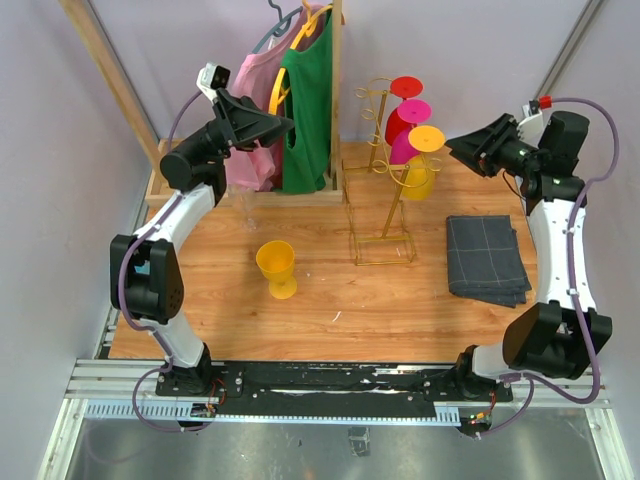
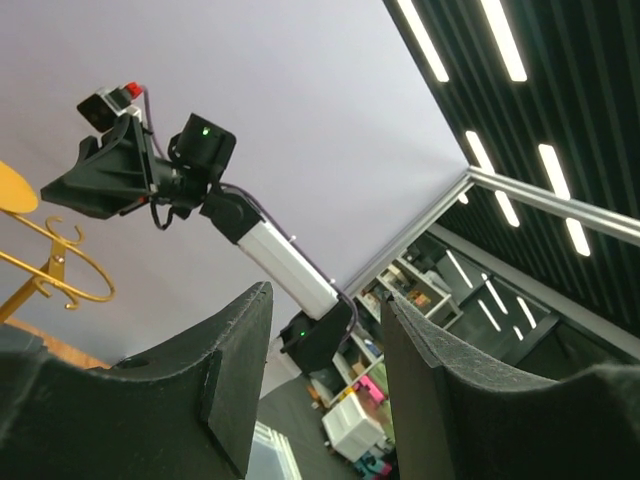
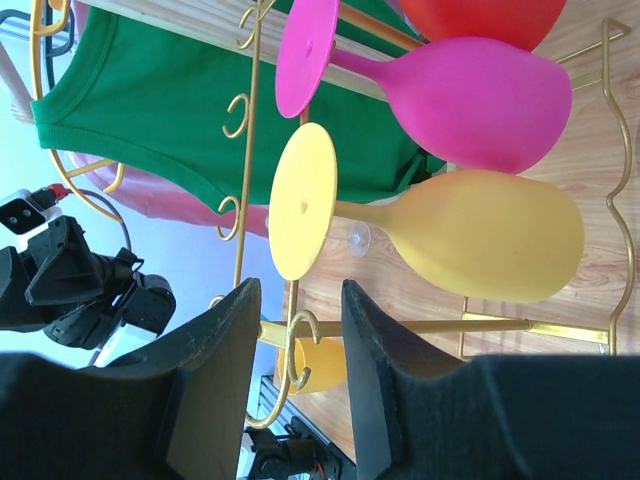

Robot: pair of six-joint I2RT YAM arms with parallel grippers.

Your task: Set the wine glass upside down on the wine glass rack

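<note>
Right wrist view. Past the right gripper, the red glass is cut by the top edge; we get only part of its bowl. The rack runs off the same edge. The standing glass shows as a sliver between the fingers, with the rest behind them.

Left wrist view. Left of the left gripper, the frame edge clips the hung yellow glass to a piece of its foot. The shelves beyond the tips are too small for us to read.

Top view. The left gripper's tips merge with the shirts, so we cannot read the gap there.
</note>
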